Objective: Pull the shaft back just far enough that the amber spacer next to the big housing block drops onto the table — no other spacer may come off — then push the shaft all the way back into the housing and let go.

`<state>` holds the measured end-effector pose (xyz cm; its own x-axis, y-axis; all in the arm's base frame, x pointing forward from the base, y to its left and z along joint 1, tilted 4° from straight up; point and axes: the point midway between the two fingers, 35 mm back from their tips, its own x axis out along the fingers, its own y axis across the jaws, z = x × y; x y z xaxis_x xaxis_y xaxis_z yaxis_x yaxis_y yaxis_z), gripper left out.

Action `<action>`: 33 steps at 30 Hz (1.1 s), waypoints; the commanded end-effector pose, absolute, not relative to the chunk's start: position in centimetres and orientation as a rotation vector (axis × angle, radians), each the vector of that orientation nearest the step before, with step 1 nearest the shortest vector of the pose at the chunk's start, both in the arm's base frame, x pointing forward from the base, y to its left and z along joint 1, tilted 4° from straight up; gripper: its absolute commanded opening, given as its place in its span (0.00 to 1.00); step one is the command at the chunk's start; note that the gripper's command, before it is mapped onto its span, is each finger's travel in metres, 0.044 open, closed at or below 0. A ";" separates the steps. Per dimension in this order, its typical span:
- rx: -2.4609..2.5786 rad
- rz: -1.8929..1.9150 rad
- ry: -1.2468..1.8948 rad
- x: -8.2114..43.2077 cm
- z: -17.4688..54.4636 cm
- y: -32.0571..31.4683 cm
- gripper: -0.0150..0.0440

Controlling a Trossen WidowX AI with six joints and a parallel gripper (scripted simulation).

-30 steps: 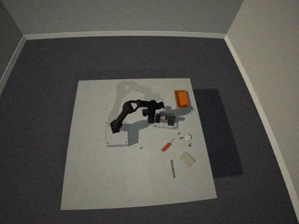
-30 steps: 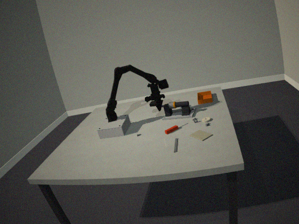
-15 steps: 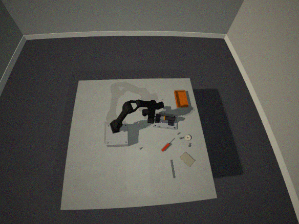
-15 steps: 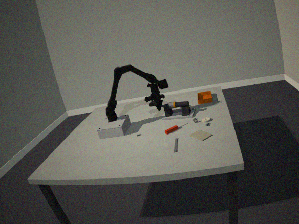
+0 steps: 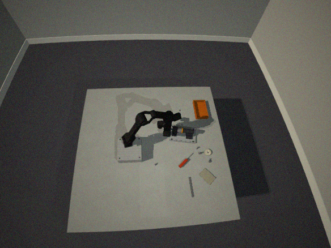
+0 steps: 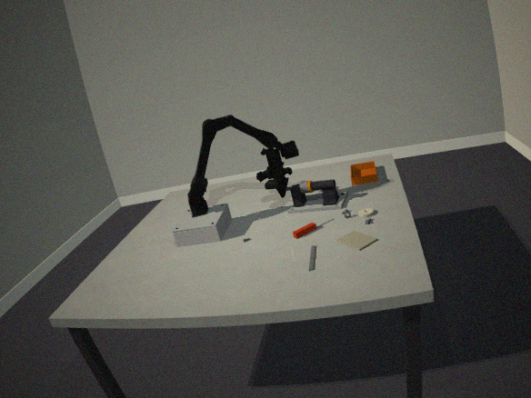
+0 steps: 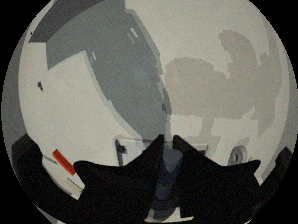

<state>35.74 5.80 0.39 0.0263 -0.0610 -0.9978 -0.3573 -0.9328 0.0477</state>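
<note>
My gripper (image 6: 284,193) (image 7: 168,138) is shut on the shaft, left of the near dark support (image 5: 174,131) (image 6: 298,196). The shaft (image 6: 289,187) shows as a thin stretch between the fingers and that support; its gripped end is mostly hidden. The amber spacer (image 5: 182,130) (image 6: 309,185) is up on the shaft line, against the long dark housing (image 5: 188,131) (image 6: 324,184). A pale grey part (image 5: 179,130) (image 6: 304,186) sits beside it, towards the gripper; individual spacers there cannot be told apart. In the wrist view the fingers hide much of the fixture.
A light base plate (image 5: 177,140) carries the fixture. An orange bin (image 5: 201,109) (image 6: 364,174) stands behind right. In front lie a red screwdriver (image 5: 183,163) (image 6: 305,230), a cream disc (image 5: 208,152), a beige plate (image 5: 207,176) and a grey bar (image 5: 191,187) (image 6: 313,258).
</note>
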 end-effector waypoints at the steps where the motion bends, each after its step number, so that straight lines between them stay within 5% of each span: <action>1: -2.077 2.006 0.433 35.6 0.4 5.9 0.25; 33: -2.077 2.006 0.433 35.3 0.4 6.0 0.25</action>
